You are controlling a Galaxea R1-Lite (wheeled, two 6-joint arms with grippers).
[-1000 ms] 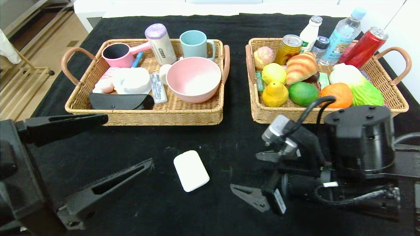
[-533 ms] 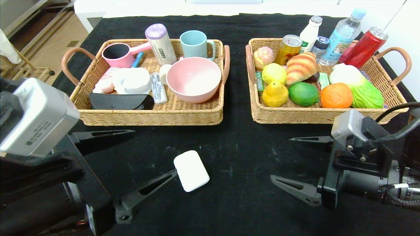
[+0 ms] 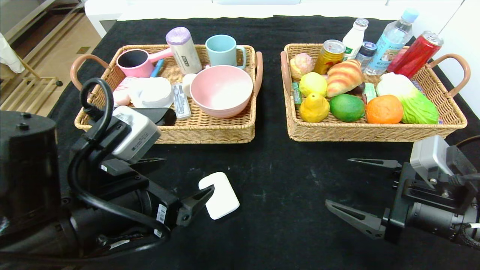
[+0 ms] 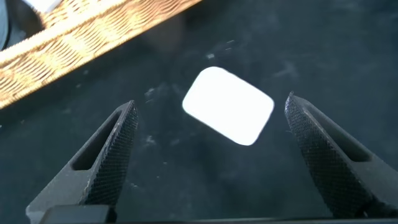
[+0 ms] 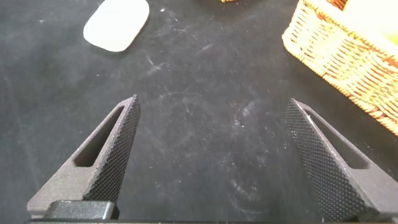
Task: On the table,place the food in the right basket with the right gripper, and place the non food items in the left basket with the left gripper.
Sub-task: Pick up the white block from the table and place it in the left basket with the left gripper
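A: What has changed over the last second?

B: The left gripper (image 3: 180, 180), the black two-fingered claw with the silver-grey box on its wrist, has swung in from the table's 8 o'clock edge. Its jaws stand fully spread and empty, still above and short of the white rounded soap-like bar (image 3: 219, 195).

A: And the bar?

B: It hasn't moved; it lies flat on the black cloth-draped table (image 3: 270, 168), just below centre. The wrist view shows it beyond the fingertips (image 4: 118, 134), touching neither.

A: The other arm?

B: The right gripper (image 3: 356, 189), black with long tapered fingers, has pulled back toward 4 o'clock, wide open, holding nothing.

A: So what remains?

B: The fruit and croissant sit in the right wicker basket (image 3: 375, 131), the pale-pink round bowl (image 3: 221, 90) in the left wicker basket (image 3: 210, 131). I'd judge the bar is the last item.
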